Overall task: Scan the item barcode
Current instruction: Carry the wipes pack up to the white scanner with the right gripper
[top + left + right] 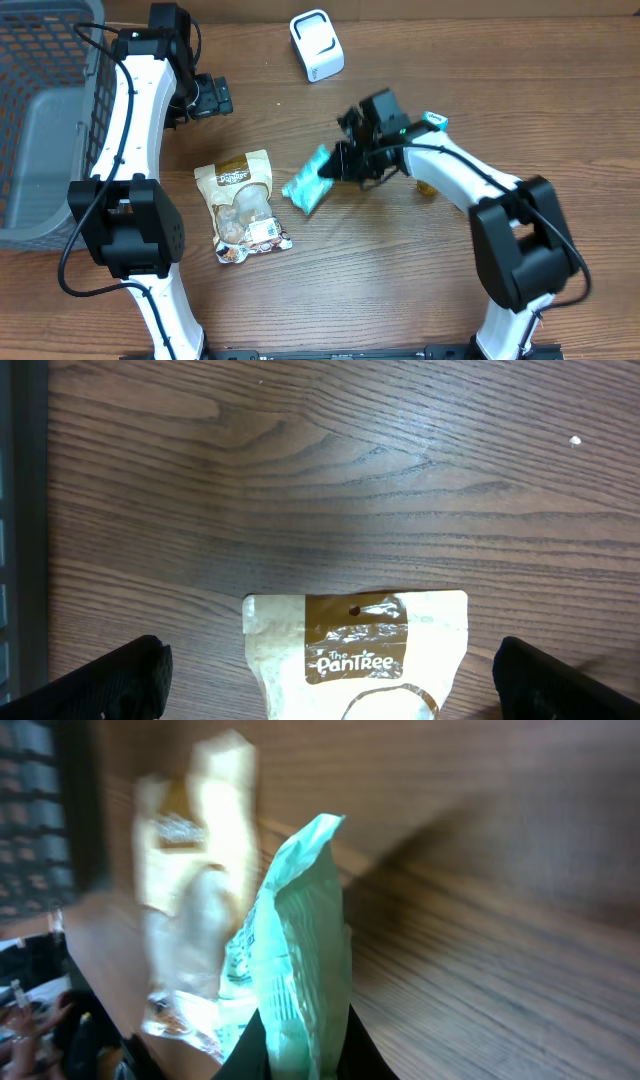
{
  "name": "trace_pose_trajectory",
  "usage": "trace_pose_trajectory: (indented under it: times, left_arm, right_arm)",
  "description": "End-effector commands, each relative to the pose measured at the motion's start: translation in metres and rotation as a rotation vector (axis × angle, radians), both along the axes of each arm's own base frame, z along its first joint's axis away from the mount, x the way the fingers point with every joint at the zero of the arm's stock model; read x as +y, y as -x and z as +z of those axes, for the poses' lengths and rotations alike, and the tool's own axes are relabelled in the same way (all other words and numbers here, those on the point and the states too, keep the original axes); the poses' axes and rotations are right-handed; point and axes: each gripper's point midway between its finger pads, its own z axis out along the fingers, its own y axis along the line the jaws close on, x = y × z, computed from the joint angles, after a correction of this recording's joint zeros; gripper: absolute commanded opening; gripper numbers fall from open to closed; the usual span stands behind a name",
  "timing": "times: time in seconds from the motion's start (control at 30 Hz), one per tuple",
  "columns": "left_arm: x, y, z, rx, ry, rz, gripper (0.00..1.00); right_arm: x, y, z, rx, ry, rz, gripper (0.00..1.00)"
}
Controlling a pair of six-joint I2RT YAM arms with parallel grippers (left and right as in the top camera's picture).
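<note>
Tan snack pouch [245, 205] is lying flat on the wooden table [400, 290], nearest, left of centre, untouched. Mint-green packet [308, 182], the item for scanning, is tilting up just right of it. Right gripper [338, 166] is clenching the packet's right edge. Left gripper [208, 98], farther back, is hovering released and empty beyond the pouch. White scanner [317, 45] is sitting farthest. Step judged: picking up the item. The next move is calling for carrying the packet far and turning its barcode toward the scanner.
</note>
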Motion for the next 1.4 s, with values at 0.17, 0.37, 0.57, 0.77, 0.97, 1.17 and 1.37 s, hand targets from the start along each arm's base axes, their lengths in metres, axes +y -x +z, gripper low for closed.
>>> trace_pose_trajectory:
  times: [0.17,0.37,0.57,0.77,0.97,1.17,1.37]
  left_arm:
    - [0.002,-0.004,0.013,-0.034,-0.013,-0.018,1.00]
    - [0.002,-0.004,0.013,-0.034,-0.013,-0.018,1.00]
    - [0.002,-0.004,0.013,-0.034,-0.014,-0.018,1.00]
    - [0.002,-0.004,0.013,-0.034,-0.013,-0.018,1.00]
    - [0.002,-0.004,0.013,-0.034,-0.013,-0.018,1.00]
    - [0.002,-0.004,0.013,-0.034,-0.013,-0.018,1.00]
    - [0.002,-0.004,0.013,-0.034,-0.013,-0.018,1.00]
  right_arm:
    - [-0.013,-0.056,0.184,-0.514,0.115,0.031,0.04]
    - [-0.030,-0.091,0.265,-0.870,0.294,0.027,0.04]
    - [-0.022,-0.105,0.289,-1.171,0.540,0.207,0.04]
    - [-0.012,-0.124,0.282,-1.230,0.649,0.192,0.04]
    - [-0.003,-0.152,0.244,-1.251,0.763,0.280,0.04]
    - [-0.004,-0.181,0.203,-1.230,0.884,0.272,0.04]
    - [0.001,-0.202,0.170,-1.225,0.923,0.248,0.04]
